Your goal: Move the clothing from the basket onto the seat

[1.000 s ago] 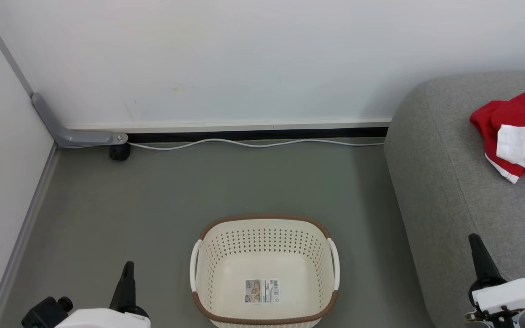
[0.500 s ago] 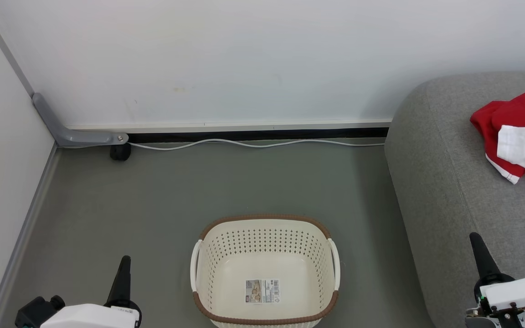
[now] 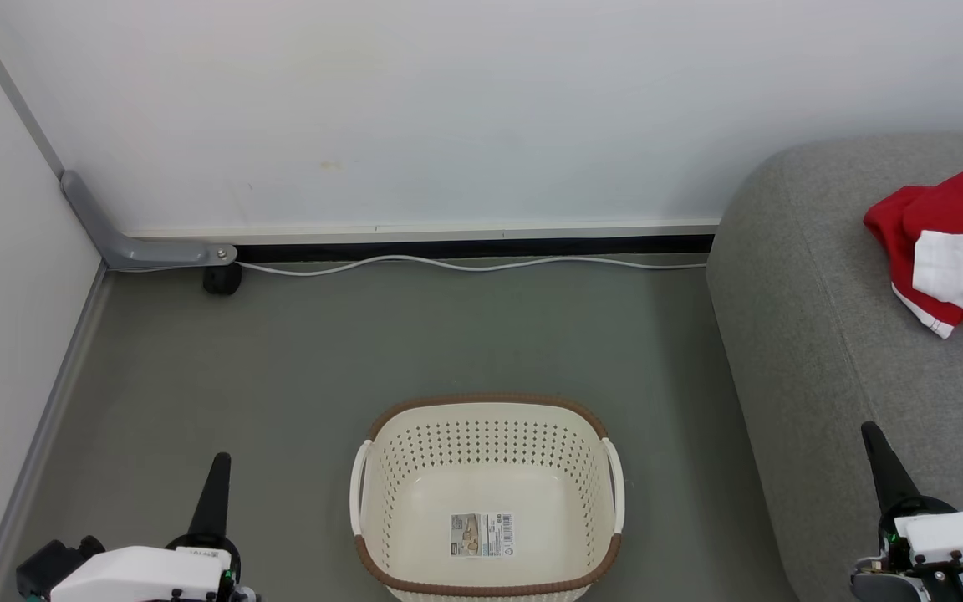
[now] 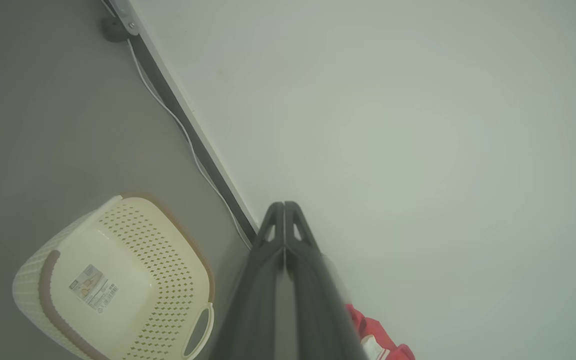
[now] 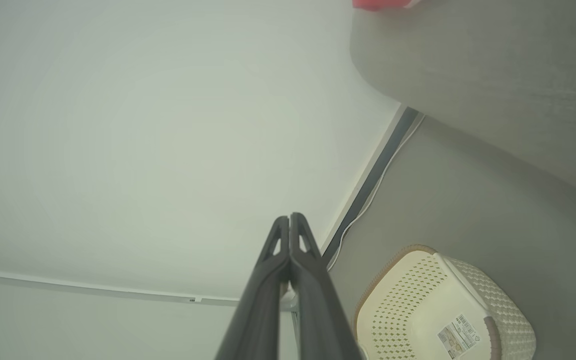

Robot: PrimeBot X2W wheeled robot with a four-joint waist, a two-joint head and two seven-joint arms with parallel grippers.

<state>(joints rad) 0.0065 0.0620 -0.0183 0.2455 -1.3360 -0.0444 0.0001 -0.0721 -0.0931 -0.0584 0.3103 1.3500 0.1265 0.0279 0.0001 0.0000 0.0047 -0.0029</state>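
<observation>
Now the left gripper (image 3: 219,465) and right gripper (image 3: 873,440) have pulled back, shut on nothing, and the basket (image 3: 486,400) is bare, so job likely done

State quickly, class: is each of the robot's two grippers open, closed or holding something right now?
Dark two-fingered left gripper: closed, holding nothing.
Dark two-fingered right gripper: closed, holding nothing.
</observation>
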